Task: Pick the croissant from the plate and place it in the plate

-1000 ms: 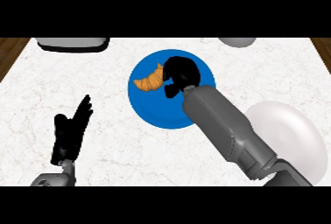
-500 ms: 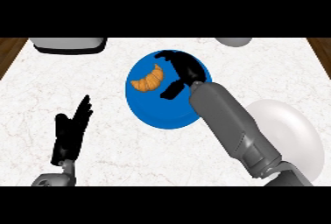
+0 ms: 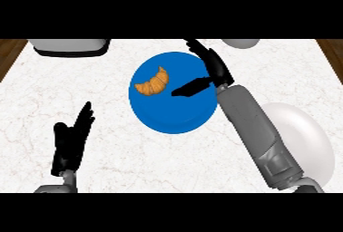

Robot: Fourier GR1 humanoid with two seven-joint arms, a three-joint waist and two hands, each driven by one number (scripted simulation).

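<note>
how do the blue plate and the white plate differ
The blue plate sits mid-counter with the croissant on it; the white plate lies at the right and shows nothing on it. The right hand hangs open over the blue plate, its forearm hiding the white plate's left edge. Both are round.

Bright, even light falls on the white marbled worktop point(image 3: 134, 149), with no glare and almost no cast shadows. The round blue plate point(image 3: 171, 115) is flatly lit, and the glossy white plate point(image 3: 305, 140) shades softly to grey at its rim. The black robot hand point(image 3: 72, 145) at lower left shows little surface detail.
</note>
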